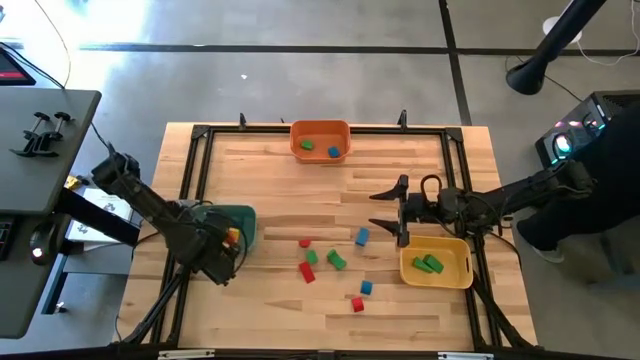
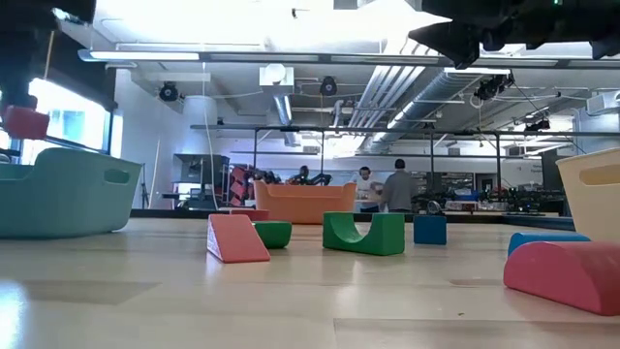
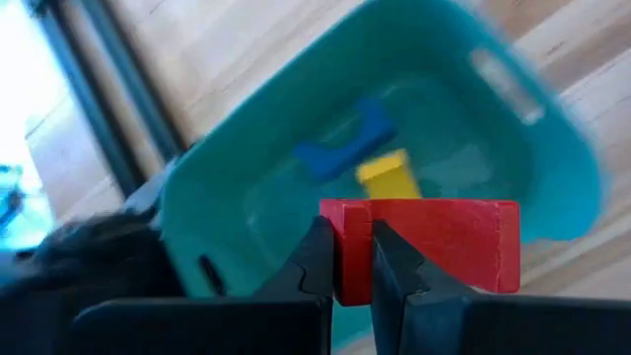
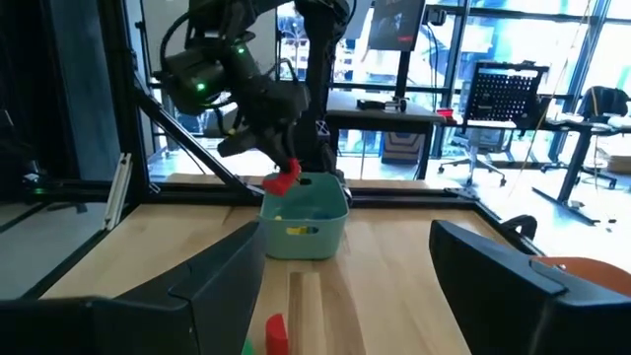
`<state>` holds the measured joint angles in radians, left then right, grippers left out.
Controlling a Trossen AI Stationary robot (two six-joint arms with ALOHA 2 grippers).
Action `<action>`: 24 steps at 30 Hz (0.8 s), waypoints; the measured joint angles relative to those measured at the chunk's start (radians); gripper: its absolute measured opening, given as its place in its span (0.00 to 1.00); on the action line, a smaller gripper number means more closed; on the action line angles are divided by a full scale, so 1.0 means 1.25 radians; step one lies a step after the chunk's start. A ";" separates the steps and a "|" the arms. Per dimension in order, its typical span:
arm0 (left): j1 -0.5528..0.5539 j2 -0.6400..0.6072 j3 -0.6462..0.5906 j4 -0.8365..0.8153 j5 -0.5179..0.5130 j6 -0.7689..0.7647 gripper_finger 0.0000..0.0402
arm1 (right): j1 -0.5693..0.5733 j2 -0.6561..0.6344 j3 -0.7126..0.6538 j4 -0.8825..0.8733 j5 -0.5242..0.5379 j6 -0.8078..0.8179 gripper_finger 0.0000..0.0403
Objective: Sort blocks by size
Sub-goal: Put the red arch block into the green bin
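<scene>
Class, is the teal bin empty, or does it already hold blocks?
Not empty. The left wrist view shows a blue block and a yellow block inside the teal bin.

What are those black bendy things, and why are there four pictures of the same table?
They are two robot arms sorting toy blocks by size. One camera looks down from above, one sits low at table height, and one rides on each arm's wrist. The left gripper has its jaws shut on a red block, holding it over the teal bin, where a blue and a yellow block already lie. The right gripper waits with jaws open beside the yellow bin. An orange bin sits at the far edge, and loose blocks lie on the wooden table.
</scene>
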<state>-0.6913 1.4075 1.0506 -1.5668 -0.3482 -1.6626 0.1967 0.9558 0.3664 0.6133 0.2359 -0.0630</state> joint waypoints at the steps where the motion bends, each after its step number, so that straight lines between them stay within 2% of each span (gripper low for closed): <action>1: 0.005 0.001 -0.009 0.000 0.037 0.008 0.03 | 0.000 0.000 0.000 -0.003 0.000 0.002 0.70; 4: 0.024 -0.001 -0.059 -0.001 0.144 0.038 0.03 | 0.000 0.000 0.000 -0.011 0.000 0.002 0.70; 7: 0.050 -0.001 -0.120 0.038 0.184 0.078 0.03 | 0.000 0.001 0.000 -0.012 0.000 0.002 0.70; 10: 0.087 -0.001 -0.171 0.088 0.204 0.175 0.03 | 0.000 0.001 0.000 -0.012 0.000 0.002 0.70; 16: 0.190 -0.001 -0.225 0.129 0.197 0.367 0.03 | 0.000 0.001 0.000 -0.009 0.000 -0.004 0.70; 24: 0.267 -0.001 -0.243 0.216 0.118 0.580 0.08 | 0.000 0.001 -0.001 -0.009 0.000 0.005 0.70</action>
<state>-0.3572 1.4059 0.7467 -1.2965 -0.2012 -0.9379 0.1966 0.9565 0.3656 0.6021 0.2359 -0.0563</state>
